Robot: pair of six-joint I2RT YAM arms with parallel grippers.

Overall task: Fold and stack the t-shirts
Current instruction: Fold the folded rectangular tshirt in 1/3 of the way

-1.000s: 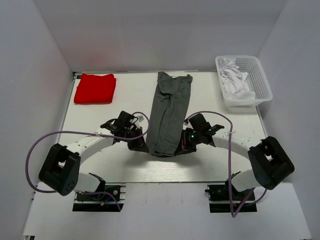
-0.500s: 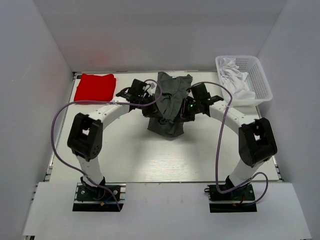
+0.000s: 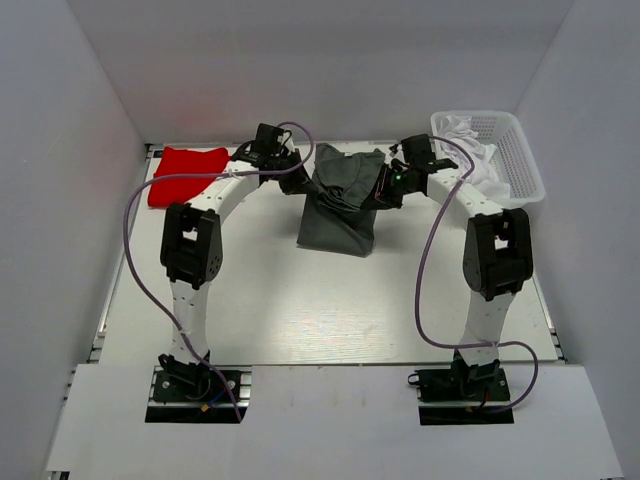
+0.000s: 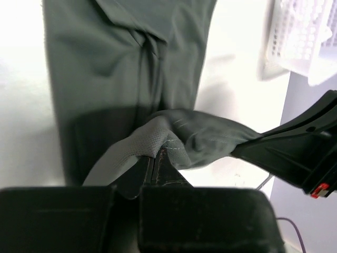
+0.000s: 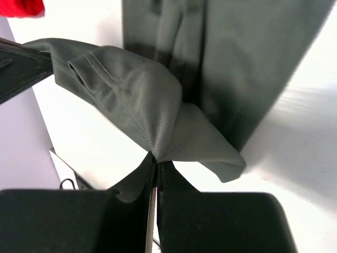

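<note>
Both jaw pairs clamping cloth.
Left gripper [image 3: 300, 181] and right gripper [image 3: 384, 189] are pinching the grey t-shirt [image 3: 336, 226]; basket [image 3: 529, 184] is holding white shirts [image 3: 468, 160].

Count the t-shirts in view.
3, maybe more: folded red shirt far left; grey shirt far centre, held by left pincer and right pincer; white cloth in the basket far right, possibly several shirts.
</note>
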